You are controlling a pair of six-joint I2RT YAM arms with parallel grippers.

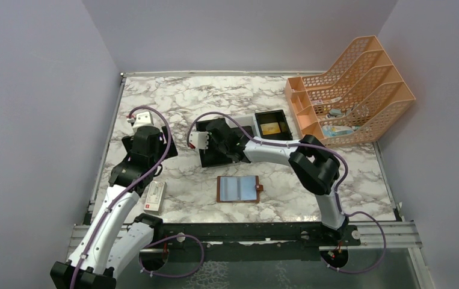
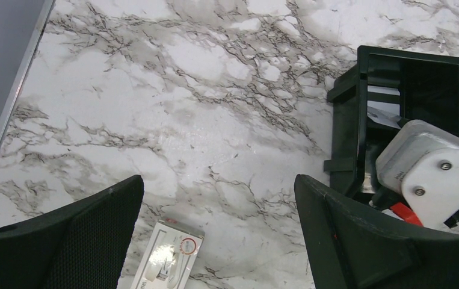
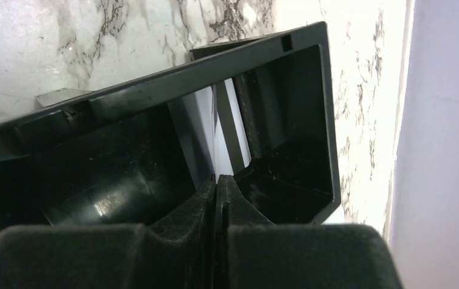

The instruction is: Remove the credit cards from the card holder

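The right gripper [image 3: 216, 180] is pressing its jaws together inside a compartment of the black plastic three-compartment tray [image 3: 215, 81], whose walls are crowding it. A thin pale white card [image 3: 227, 135] is standing edge-on at the tips; whether it is pinched cannot be told. The flat brown leather card holder [image 1: 239, 188] is lying open, apart from the tray. The left gripper [image 2: 218, 180] is hovering wide open near a long white box [image 2: 169, 262].

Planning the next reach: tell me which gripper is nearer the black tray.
Right. The right gripper is shut, its tips inside the black tray; the left gripper hovers open, apart, to its left.
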